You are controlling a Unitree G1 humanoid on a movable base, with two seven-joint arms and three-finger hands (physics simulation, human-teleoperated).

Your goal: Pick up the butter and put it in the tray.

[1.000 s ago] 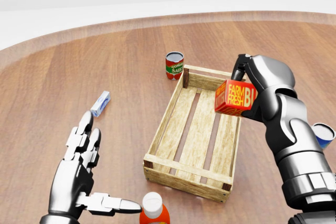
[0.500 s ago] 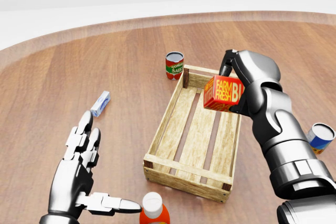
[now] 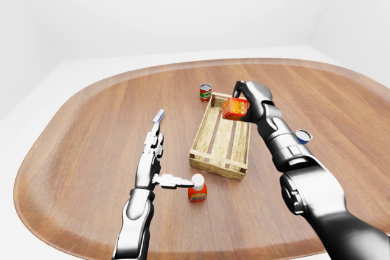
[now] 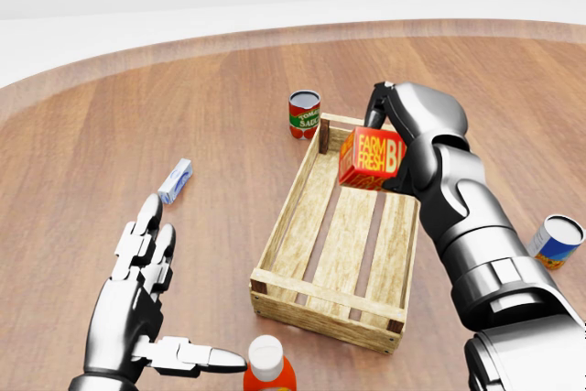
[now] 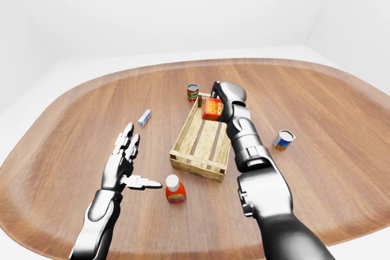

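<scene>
Butter [image 4: 371, 158] has moved left with the right hand [image 4: 414, 125], fingers clamped on it, now above the tray [image 4: 316, 299] far end. Lower before releasing. Left hand [image 4: 142, 304] spread wide, idle.

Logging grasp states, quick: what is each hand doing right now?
Left hand: open, fingers spread, holding nothing.
Right hand: closed on the butter box, held above the wooden tray.

My right hand [image 4: 403, 130] raised, arm extended, fingers [image 4: 378, 105] clamped round something, my left hand [image 4: 137, 304] low, fingers straight, thumb [image 4: 192, 352] out sideways
</scene>
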